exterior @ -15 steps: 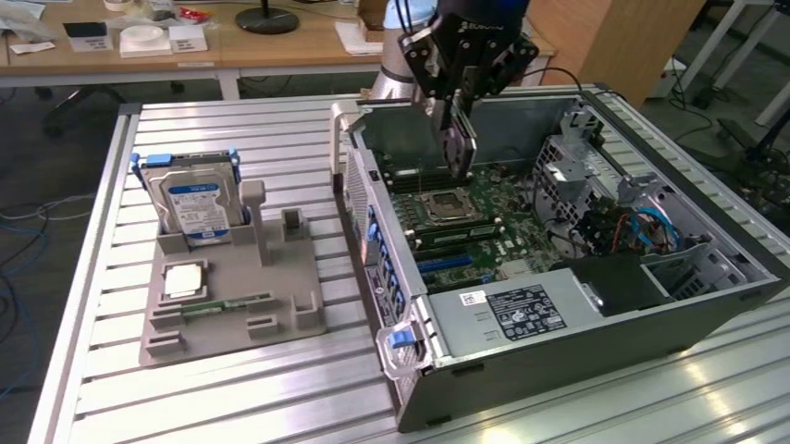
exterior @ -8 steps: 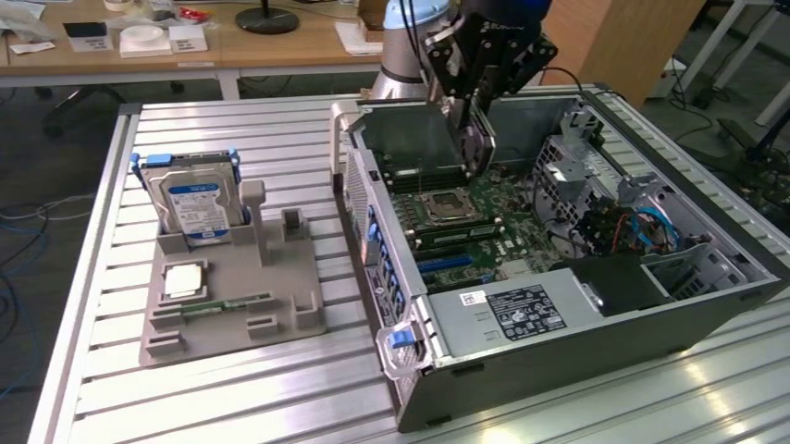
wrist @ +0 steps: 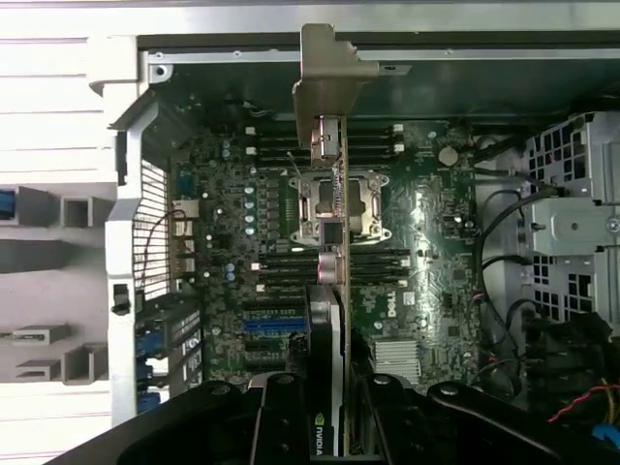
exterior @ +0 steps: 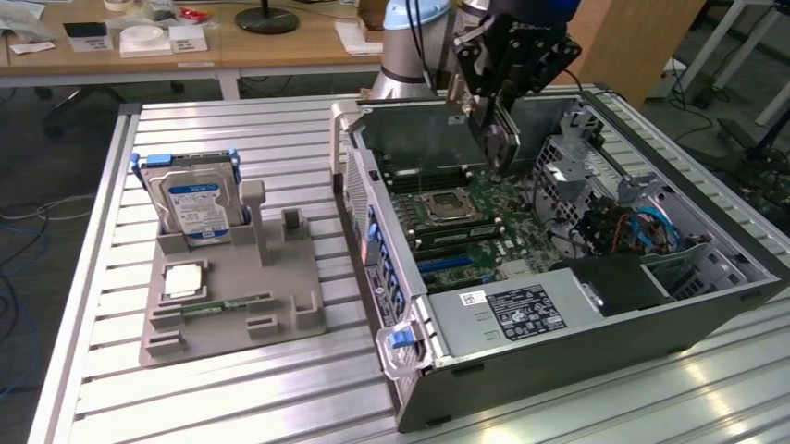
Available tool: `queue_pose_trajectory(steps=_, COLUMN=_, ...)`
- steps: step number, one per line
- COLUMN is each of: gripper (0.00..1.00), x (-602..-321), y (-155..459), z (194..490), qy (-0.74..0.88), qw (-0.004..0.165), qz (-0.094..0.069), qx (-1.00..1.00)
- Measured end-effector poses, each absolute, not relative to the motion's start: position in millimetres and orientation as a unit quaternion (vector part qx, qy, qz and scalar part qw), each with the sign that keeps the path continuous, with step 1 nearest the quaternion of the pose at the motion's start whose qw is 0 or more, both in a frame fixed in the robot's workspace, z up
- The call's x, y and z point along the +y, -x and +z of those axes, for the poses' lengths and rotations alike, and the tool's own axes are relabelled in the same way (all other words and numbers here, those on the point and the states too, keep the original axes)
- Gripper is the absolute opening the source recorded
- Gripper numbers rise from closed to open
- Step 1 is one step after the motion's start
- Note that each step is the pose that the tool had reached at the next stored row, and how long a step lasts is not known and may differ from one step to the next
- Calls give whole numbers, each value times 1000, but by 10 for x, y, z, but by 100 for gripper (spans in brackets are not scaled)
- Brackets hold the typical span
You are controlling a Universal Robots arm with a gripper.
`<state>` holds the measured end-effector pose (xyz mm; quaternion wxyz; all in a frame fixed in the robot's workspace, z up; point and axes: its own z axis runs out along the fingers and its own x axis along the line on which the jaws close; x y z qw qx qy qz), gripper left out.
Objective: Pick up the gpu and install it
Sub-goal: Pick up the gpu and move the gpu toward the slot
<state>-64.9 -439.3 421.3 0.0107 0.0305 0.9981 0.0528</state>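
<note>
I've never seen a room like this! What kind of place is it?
Probably a robotics lab or workshop. A robot arm with its gripper holds a gpu at an open computer case on a slatted metal table, with office desks behind.

Black gripper point(wrist: 331, 386), gpu point(wrist: 335, 262) green-edged with a silver bracket point(wrist: 325, 73). Below, a green motherboard point(exterior: 475, 208) with blue slots point(exterior: 446, 264) in a dark grey case point(exterior: 593, 347). On the ribbed silver table point(exterior: 247, 129): a silver, blue-labelled drive point(exterior: 195, 202) and a plain grey holder point(exterior: 265, 305).
</note>
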Motion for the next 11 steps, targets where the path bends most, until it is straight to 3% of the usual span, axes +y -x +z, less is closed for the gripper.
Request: queue_pose_trajectory(steps=11, gripper=27, x=-4393, y=269, z=4213, qy=-30, qw=11, qz=53, qx=998)
